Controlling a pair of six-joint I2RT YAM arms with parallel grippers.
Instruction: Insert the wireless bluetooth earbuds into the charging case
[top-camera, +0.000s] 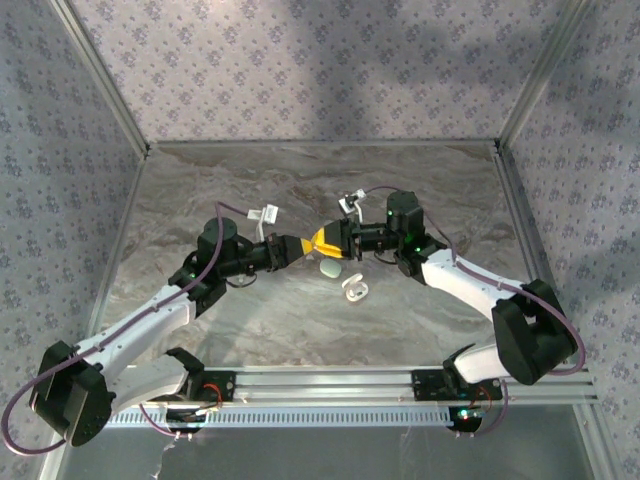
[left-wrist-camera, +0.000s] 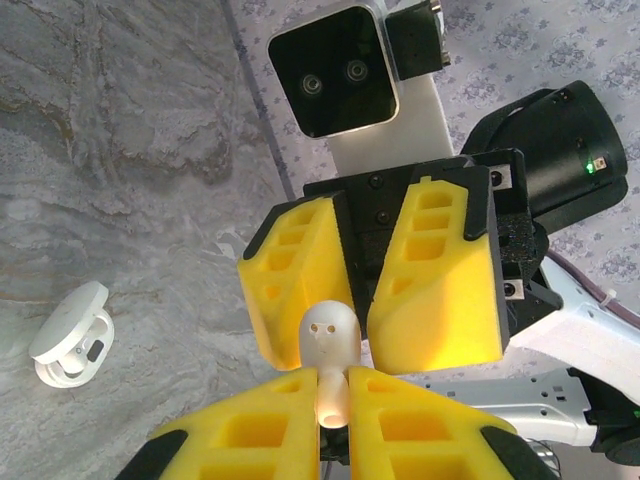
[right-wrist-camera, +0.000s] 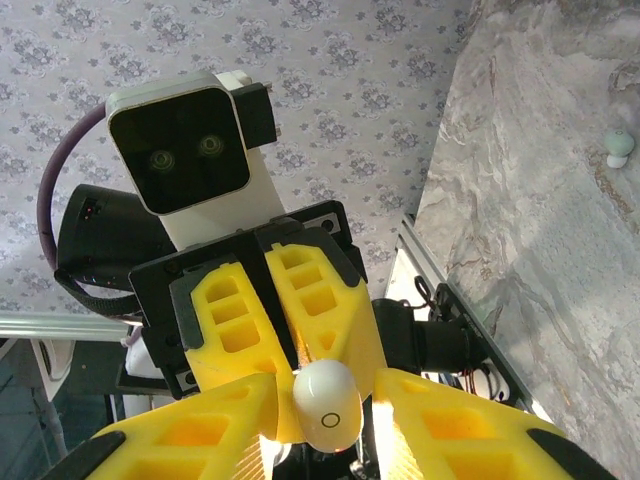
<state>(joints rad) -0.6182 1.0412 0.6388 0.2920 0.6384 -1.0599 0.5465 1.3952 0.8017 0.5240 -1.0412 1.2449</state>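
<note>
Above grey marble-look counter (top-camera: 250, 180), left tool (left-wrist-camera: 333, 388) pinches small white plastic earbud (left-wrist-camera: 330, 335) by its stem, offering the head to right tool (left-wrist-camera: 362, 345), whose grip I cannot tell

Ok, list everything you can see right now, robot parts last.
earbud: one, white, in the air between the two grippers
open case: one, white, on the table
pebble-shaped case: one, pale green, on the table beside the open case
table: one, grey marble pattern
left gripper: one, yellow fingers, shut on the earbud's stem
right gripper: one, yellow fingers, either side of the earbud's head
</note>
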